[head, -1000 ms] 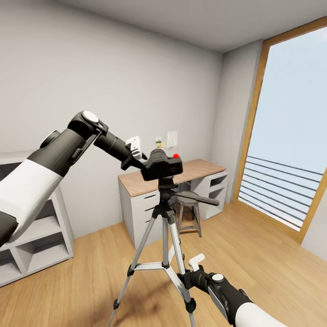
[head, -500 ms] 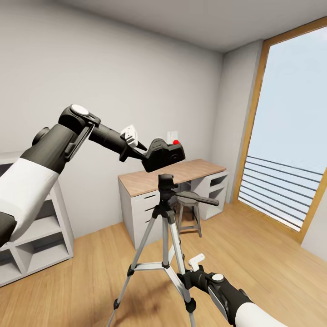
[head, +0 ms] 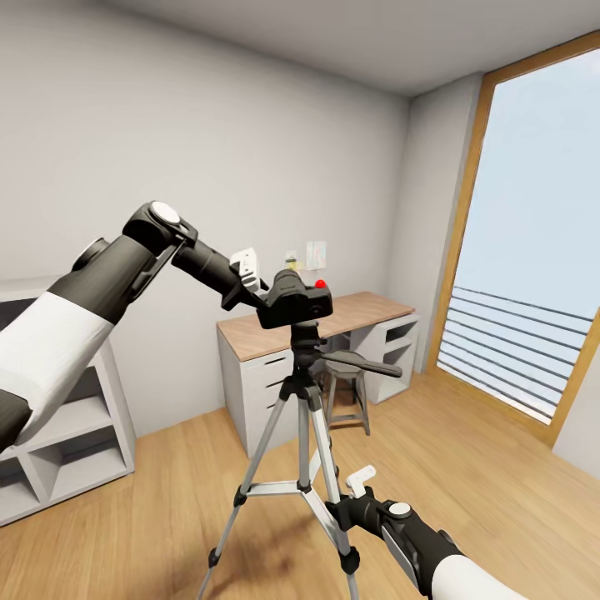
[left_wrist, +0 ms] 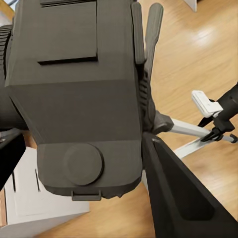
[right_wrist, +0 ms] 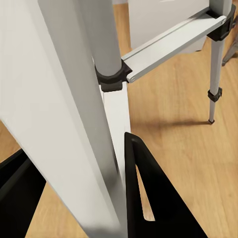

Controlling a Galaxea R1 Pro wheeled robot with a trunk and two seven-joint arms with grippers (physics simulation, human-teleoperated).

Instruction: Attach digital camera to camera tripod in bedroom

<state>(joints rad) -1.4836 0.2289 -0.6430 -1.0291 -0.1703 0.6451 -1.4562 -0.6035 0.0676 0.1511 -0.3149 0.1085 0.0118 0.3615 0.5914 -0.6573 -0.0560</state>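
Nearest the robot, at five o'clock in the head view, the right gripper [head: 354,500] clamps one thin silver telescopic leg of the tall camera tripod [head: 302,433]. In the right wrist view its dark fingers [right_wrist: 153,198] sit on either side of that leg [right_wrist: 74,114], jaws closed onto it, steadying the stand on the light wood plank floor [head: 467,467].

Further out, just above centre at about twelve o'clock, the small black chunky digital camera [head: 296,304] with its red button is held by the left gripper [head: 260,293]. Half a second ago the camera hung clear above the tripod's black head with a visible gap; now it has come back down and its underside meets the head again, much as it sat a second ago. My reading is that the operator lifted and re-seated it to find the mount, so the attachment step is in hand but I cannot tell whether it has latched.

The left wrist view shows the camera body [left_wrist: 74,99] close up, a dark finger [left_wrist: 178,198] pressed along its side, and the tripod's pan handle beyond it. The left jaws are part-open only as far as the camera's width and clamped on it.

Farthest, just below centre, the wood-topped grey surface [head: 350,312] stands against the pale grey wall, with a white cube shelf [head: 75,433] at nine o'clock and the tall wood-framed window [head: 533,250] at three o'clock.
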